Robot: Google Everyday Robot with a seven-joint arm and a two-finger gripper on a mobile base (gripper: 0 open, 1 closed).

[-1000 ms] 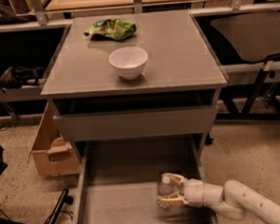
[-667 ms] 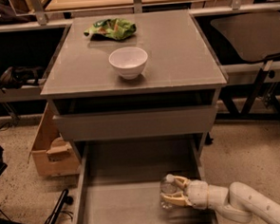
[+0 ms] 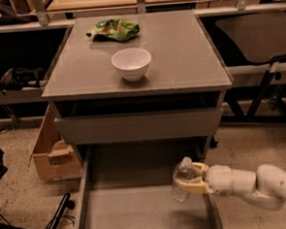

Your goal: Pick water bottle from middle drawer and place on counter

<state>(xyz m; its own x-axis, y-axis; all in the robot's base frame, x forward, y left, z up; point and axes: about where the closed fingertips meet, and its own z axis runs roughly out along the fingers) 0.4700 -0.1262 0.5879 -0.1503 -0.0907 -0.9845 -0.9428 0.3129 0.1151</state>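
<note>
The water bottle (image 3: pixel 182 180), small and clear with a white cap, is tilted and held over the right side of the open middle drawer (image 3: pixel 139 214). My gripper (image 3: pixel 189 177) comes in from the lower right and is shut on the bottle, one finger on each side of it. The bottle hangs above the drawer floor, below the shallower closed drawer front (image 3: pixel 139 126). The counter (image 3: pixel 178 51) is the grey-brown cabinet top above.
A white bowl (image 3: pixel 131 63) stands on the counter's front middle, a green chip bag (image 3: pixel 114 29) at its back left. A cardboard box (image 3: pixel 53 151) sits on the floor left of the cabinet. Dark tables flank both sides.
My gripper has lifted the water bottle up off the drawer floor and tilted it; the arm has risen slightly.
</note>
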